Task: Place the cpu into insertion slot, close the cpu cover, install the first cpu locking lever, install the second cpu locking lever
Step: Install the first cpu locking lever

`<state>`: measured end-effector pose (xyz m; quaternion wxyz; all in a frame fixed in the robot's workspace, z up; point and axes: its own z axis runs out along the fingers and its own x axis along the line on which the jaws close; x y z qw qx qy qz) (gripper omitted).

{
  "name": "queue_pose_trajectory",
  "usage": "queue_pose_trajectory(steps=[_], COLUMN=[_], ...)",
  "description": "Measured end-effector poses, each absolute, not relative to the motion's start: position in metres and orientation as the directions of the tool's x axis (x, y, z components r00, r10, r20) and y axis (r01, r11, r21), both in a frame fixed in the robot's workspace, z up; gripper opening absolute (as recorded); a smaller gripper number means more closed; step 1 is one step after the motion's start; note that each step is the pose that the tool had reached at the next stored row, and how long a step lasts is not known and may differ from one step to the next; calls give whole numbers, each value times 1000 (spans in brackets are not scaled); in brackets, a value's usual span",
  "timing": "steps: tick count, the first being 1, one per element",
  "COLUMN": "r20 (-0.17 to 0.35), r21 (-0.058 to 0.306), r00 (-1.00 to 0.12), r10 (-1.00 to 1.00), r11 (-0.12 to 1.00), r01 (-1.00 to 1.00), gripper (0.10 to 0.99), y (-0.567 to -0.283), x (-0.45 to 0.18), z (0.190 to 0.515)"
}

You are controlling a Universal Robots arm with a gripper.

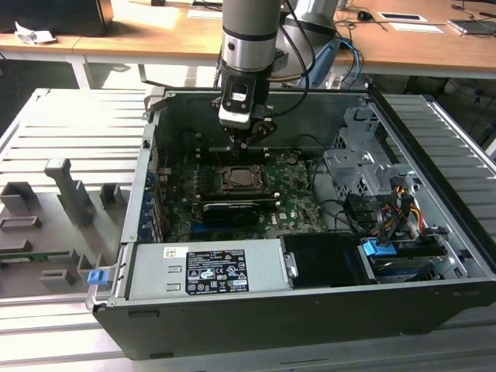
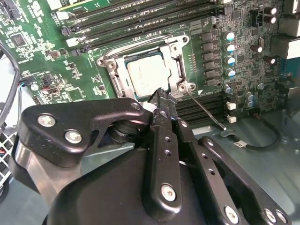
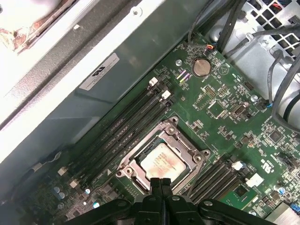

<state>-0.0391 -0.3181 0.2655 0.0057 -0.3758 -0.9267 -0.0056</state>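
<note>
The cpu (image 2: 147, 75) (image 3: 161, 161), with its dull silver top, lies flat in the insertion slot (image 1: 242, 180) on the green motherboard. The cpu cover (image 2: 180, 61) (image 3: 144, 140), a silver frame, lies down around it. A thin wire locking lever (image 2: 206, 112) sticks out from one socket corner across the memory slots, its hooked end over the case floor. My gripper (image 1: 246, 142) (image 2: 161, 96) (image 3: 161, 183) hovers just above the socket's edge near that lever's root, fingers shut together with nothing between them.
Long black memory slots (image 2: 140, 18) (image 3: 126, 126) flank the socket on both sides. In the exterior view a black card (image 1: 229, 211) and the grey power supply box (image 1: 205, 271) sit nearer than the socket. A drive cage (image 1: 364, 167) and cables (image 1: 403, 205) stand at its right.
</note>
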Motion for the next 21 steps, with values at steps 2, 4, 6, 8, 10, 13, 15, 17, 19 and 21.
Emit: queue_pose_trajectory(steps=[2,4,6,8,10,13,15,17,19,21], r20=[15,15,15,15,15,15,15,15,15,15], r21=[6,6,6,6,6,6,6,6,6,6], r00=[-723,-730,-738,-753,-787,-808,-824,-832,-848,-864], r10=[691,683,675,658,617,588,566,555,530,504], r11=[723,730,738,753,787,808,824,832,848,864], r01=[691,683,675,659,617,589,566,555,531,504], gripper=[106,106,106,106,106,106,106,106,106,106], y=[-318,-318,-318,-318,-318,-319,-321,-322,-322,-322], x=[-39,-39,-39,-39,-39,-39,-39,-39,-39,-39], z=[266,266,266,266,266,266,265,266,266,266])
